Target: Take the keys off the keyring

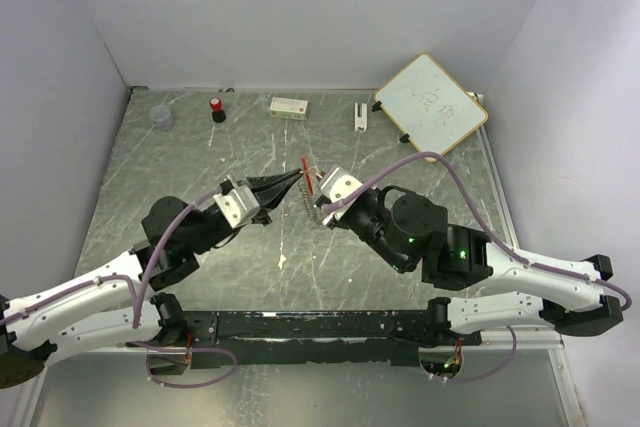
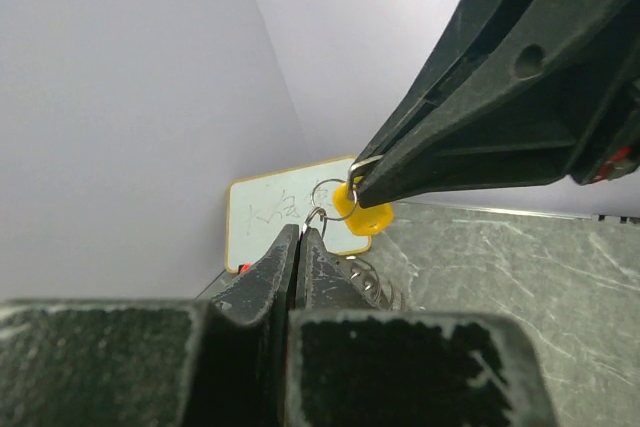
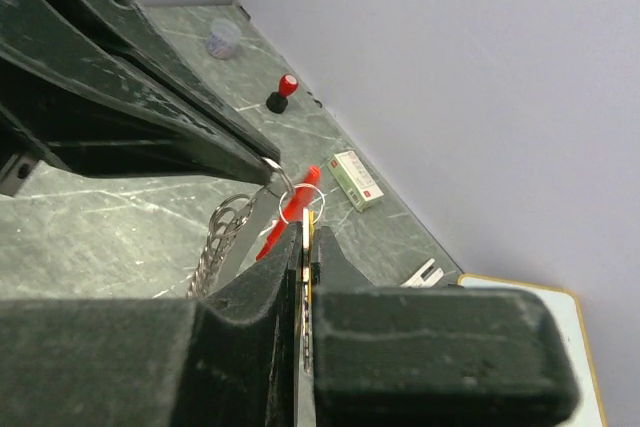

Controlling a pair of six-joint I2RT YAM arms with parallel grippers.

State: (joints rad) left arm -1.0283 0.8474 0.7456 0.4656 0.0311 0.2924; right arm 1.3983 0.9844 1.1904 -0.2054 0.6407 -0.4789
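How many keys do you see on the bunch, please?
2: a yellow key at the right gripper's tip, a red key just beyond it; more may be hidden.

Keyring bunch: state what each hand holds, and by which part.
Left hand pinches the thin silvery metal keyring by one small loop; right hand pinches the tiny yellow-headed key by its head.

Middle: left gripper (image 2: 301, 237) and right gripper (image 3: 306, 232) tip to tip on keyring (image 3: 222, 227) and keys (image 2: 365, 215); no gap between.
Back wall: cup (image 1: 162, 117), stamp (image 1: 217, 109), box (image 1: 289, 105), whiteboard (image 1: 432, 102) in a row.
Near side: bare table (image 1: 310, 292), room to pass.
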